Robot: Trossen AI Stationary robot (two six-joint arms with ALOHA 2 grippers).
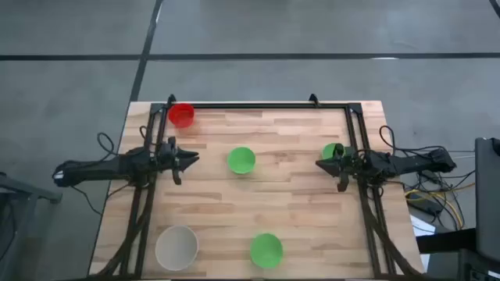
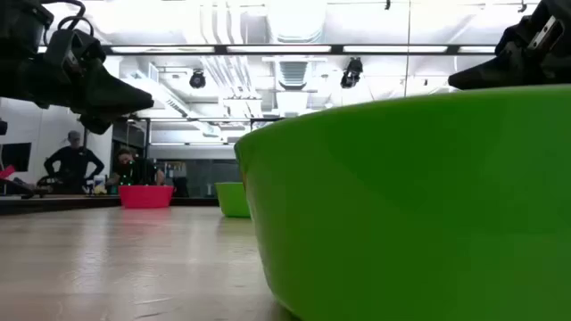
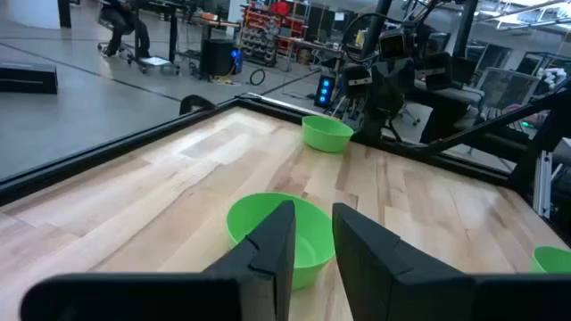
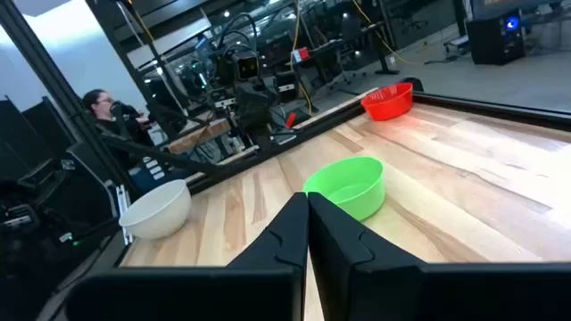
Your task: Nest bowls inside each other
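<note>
Five bowls rest base down on the wooden table. The red bowl (image 1: 181,115) is at the far left corner and the whitish bowl (image 1: 176,246) at the near left corner. One green bowl (image 1: 241,160) sits mid-table, a second (image 1: 266,250) is near the front edge, and a third (image 1: 332,151) is at the right. My left gripper (image 1: 191,158) hovers open left of the middle green bowl (image 3: 277,227), with nothing between its fingers. My right gripper (image 1: 320,165) is shut and empty above the table, just by the right green bowl.
A black frame (image 1: 258,105) runs along the table's far edge and both sides. Bare wood lies between the bowls. In the low view the near green bowl (image 2: 410,205) fills the right half of the picture. People sit in the room behind the table.
</note>
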